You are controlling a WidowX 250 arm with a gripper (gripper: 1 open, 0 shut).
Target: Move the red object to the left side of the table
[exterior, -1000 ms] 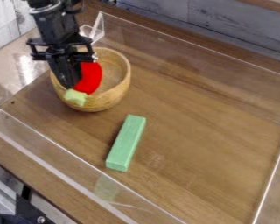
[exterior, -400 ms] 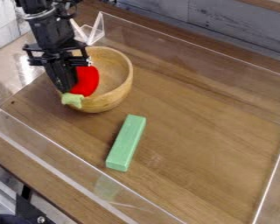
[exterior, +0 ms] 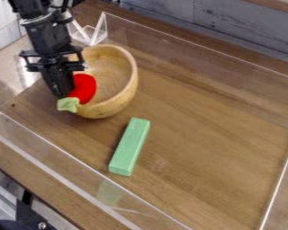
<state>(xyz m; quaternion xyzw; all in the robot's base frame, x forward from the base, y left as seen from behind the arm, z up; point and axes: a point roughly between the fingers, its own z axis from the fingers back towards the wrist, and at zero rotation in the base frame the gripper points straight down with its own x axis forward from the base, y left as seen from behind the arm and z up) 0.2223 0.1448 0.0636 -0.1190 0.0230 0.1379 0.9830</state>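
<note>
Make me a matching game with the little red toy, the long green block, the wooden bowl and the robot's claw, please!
Things:
1. small rounded red toy
2. long green rectangular block
3. round wooden bowl
4. black robot gripper

Places and states:
A. lying flat on the brown wood-grain table
B. pointing down, shut tight
C. gripped, at the bowl's left rim
D. standing in the picture's upper left

Pairs: 1-C, 2-A, 3-D, 4-B

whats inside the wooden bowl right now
The visible inside of the wooden bowl is bare wood, with nothing lying there. The gripper, shut on the red object, hides the part beneath them.
</note>
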